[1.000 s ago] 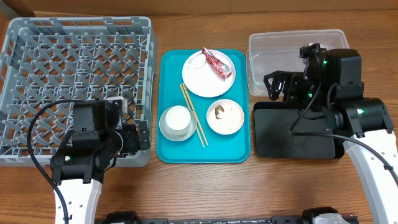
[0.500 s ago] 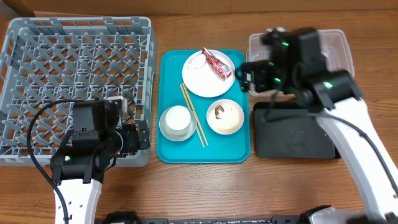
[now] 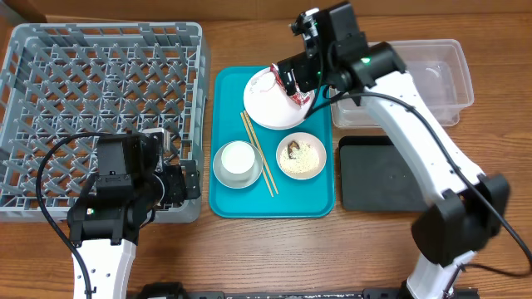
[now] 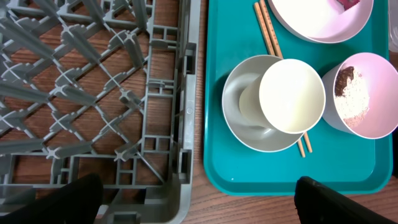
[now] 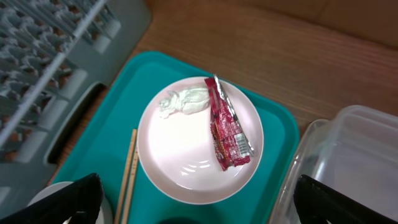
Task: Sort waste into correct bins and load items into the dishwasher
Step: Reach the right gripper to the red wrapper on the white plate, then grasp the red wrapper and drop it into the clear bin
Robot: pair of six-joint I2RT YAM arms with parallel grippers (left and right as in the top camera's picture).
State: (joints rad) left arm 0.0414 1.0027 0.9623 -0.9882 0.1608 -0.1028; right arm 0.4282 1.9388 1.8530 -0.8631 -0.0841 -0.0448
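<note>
I'm holding my right hand (image 3: pixel 298 83) over the large white plate (image 5: pixel 180 152), fingers spread wide, gripping nothing. The plate is sitting at the far end of the turquoise tray (image 4: pixel 224 37). The red snack wrapper (image 5: pixel 227 127) is lying across the plate's right half. The white tissue wad (image 5: pixel 183 101) is lying on the plate beside the wrapper's top end; I can't tell if they're touching.

I'm keeping my left hand (image 3: pixel 187 181) low over the near right corner of the grey dish rack (image 3: pixel 83 91), also wide and empty. The rack is taking up the left of the bench (image 3: pixel 249 249), just beside the tray.

The chopsticks (image 4: pixel 268 28) are lying on the tray, running from beside the plate down past the grey metal bowl (image 4: pixel 249 127). The small white cup (image 4: pixel 291 96) is sitting inside that bowl. The small white dish (image 4: pixel 373 124) is sitting right of the bowl, holding rice grains (image 4: pixel 357 99) and a brown scrap (image 4: pixel 345 76).

The clear tub (image 3: pixel 432 71) is sitting on the bench to the right of the tray, at the far side. The black tray (image 3: pixel 391 174) is lying just in front of the tub, on the near side.
</note>
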